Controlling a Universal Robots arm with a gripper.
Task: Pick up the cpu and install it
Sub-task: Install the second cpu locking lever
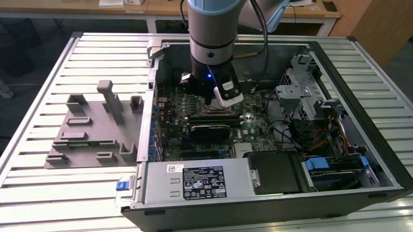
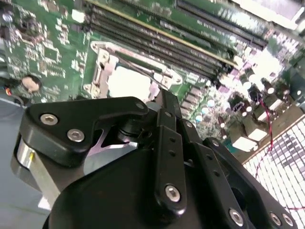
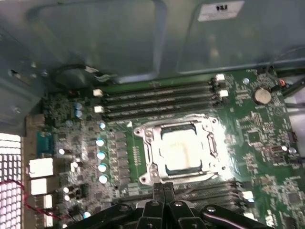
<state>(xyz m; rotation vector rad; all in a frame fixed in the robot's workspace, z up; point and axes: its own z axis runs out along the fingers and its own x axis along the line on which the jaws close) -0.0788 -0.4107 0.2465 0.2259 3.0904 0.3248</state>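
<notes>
The cpu is a pale silver square lying flat inside the metal socket frame on the green motherboard. It appears in both wrist views, in the second one as a bright square. My gripper hangs just beside the socket's edge, a little above the board. Its two black fingers are pressed together and shut with nothing between them; in the second wrist view they end close to the frame's corner. In the exterior view the arm reaches straight down into the open computer case.
A grey plastic holder block stands on the slatted table at the exterior view's left. Inside the case are a black module, memory slots, the power supply, a drive cage and loose cables.
</notes>
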